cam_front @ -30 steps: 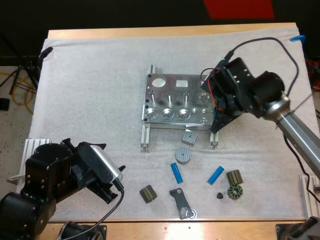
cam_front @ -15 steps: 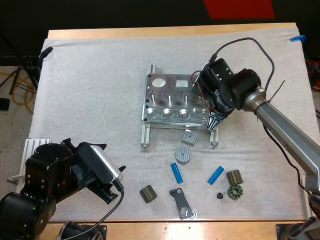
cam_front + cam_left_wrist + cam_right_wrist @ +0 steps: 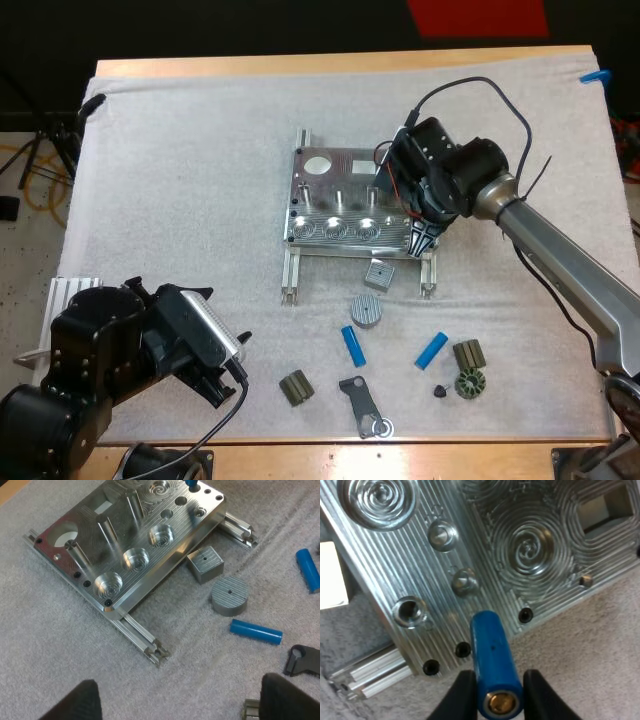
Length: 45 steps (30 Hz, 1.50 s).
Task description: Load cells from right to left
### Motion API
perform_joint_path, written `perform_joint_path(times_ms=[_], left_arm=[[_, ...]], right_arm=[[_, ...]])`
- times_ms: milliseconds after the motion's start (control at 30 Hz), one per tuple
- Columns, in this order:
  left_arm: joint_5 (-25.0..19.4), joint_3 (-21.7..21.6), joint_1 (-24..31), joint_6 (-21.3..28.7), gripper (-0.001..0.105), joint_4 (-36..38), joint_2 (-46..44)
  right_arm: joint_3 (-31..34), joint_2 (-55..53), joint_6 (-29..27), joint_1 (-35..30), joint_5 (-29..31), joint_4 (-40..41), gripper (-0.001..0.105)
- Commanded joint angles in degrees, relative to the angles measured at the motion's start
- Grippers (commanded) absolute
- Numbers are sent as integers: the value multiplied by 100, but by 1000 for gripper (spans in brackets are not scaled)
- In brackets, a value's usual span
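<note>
My left gripper (image 3: 225,372) sits unmoved at the desk's near left corner, its fingers (image 3: 82,702) spread wide with nothing between them, facing the fixture (image 3: 345,210). On the mat just below the fixture lie a loose blue cell (image 3: 354,345) and, further right, a second loose cell (image 3: 432,349), both untouched. The change is on the right: my right gripper (image 3: 422,238) has swung in from beyond the fixture's right end and now hangs over that end. Its fingers (image 3: 462,692) clamp a blue cell (image 3: 492,660) from both sides, and the cell's free end hovers above the small sockets, not seated. I judge the approach done, with lining up on the rightmost socket next
</note>
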Motion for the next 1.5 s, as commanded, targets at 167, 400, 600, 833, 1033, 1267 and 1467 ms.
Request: perform_joint_path(times_ms=[167, 400, 600, 833, 1033, 1267, 1467], left_arm=[[35, -34, 1, 4, 65, 0, -33], [35, -34, 1, 4, 65, 0, -33], [35, -34, 1, 4, 65, 0, -33], [35, -34, 1, 4, 65, 0, -33], [35, -34, 1, 4, 65, 0, -33], [35, -34, 1, 4, 65, 0, -33], [35, -34, 1, 4, 65, 0, -33]], right_arm=[[-68, 107, -104, -28, 88, -55, 0], [-68, 260, -127, -28, 149, 42, 0], [-68, 358, -127, -28, 258, 71, 0], [-68, 360, -127, -28, 407, 79, 0], [-68, 360, -127, -28, 388, 281, 0], [-68, 360, -127, -28, 388, 285, 0], [-68, 360, -127, -28, 273, 81, 0]])
